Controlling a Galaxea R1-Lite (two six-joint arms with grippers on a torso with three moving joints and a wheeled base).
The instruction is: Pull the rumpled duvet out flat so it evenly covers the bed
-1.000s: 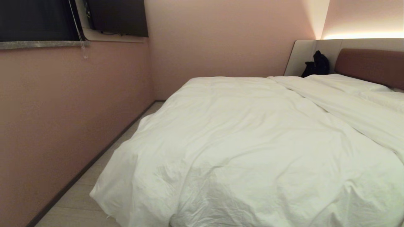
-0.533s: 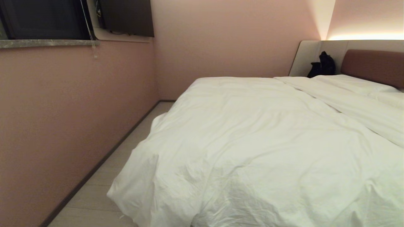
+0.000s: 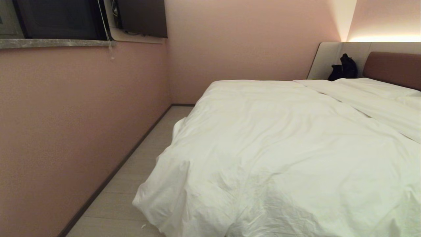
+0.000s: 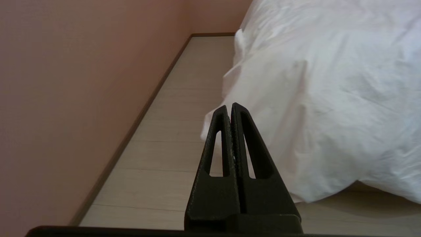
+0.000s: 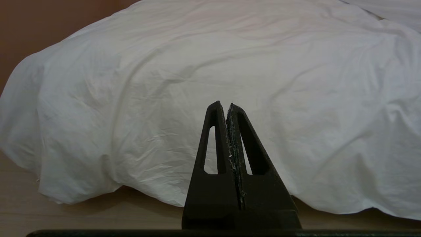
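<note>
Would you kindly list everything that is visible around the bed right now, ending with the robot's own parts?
duvet: one, white, spread over the bed, its near corner hanging to the floor.
pillows: white, count unclear, at the head end.
headboard: one, brown, far right, in a pale surround panel.
dark bundle: one, black, against the panel.
walls: pink, left and behind.
window: one, dark, upper left, grey sill, cord hanging.
floor: pale planks, between wall and bed.
left tool: one, black, shut, empty, facing the duvet's corner.
right tool: one, black, shut, empty, facing the duvet's foot end.
</note>
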